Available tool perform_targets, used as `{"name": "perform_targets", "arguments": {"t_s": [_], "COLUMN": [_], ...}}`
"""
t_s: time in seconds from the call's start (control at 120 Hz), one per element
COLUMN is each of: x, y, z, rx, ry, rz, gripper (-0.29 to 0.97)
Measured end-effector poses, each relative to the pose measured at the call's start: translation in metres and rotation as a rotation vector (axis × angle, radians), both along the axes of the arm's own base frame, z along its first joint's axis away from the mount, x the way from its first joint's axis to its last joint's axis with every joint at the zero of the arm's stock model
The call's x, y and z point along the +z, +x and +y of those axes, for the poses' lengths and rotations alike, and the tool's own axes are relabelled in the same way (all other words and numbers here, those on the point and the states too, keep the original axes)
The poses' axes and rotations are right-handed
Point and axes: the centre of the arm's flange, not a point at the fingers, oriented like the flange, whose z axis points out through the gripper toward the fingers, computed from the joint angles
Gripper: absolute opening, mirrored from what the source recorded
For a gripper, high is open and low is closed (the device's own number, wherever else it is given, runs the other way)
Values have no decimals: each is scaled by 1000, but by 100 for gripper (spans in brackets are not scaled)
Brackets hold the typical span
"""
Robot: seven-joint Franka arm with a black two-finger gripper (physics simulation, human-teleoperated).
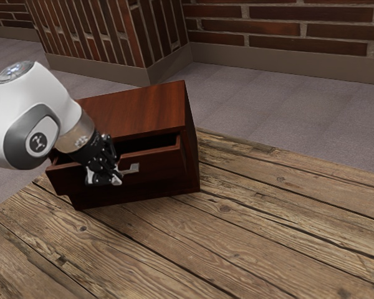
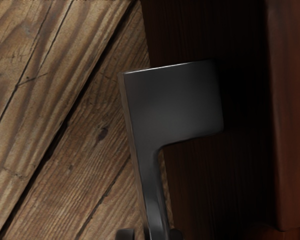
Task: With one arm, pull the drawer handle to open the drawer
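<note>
Dark red-brown wooden cabinet (image 1: 151, 111) sits on weathered plank tabletop (image 1: 255, 240). Its single drawer (image 1: 159, 167) is slid partway out. Black two-finger pincer (image 1: 106, 177) is at the drawer front, closed narrow on the grey metal L-shaped handle (image 2: 175, 105).

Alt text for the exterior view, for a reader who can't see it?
The black gripper of a white robot arm is at the grey metal handle of a dark red-brown wooden drawer, partly pulled out of its cabinet on a weathered plank table.
</note>
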Motion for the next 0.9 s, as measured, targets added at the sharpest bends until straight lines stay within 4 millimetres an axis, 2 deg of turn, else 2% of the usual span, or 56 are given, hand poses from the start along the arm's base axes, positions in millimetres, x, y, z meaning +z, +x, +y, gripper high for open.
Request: {"name": "perform_targets", "arguments": {"t_s": [0.4,0.9], "x": [-2,-2], "y": [-18,-31], "z": [-4,-17], "rx": [-3,-20], "ry": [-8,-14], "rz": [-2,-21], "gripper": [-2,-1]}}
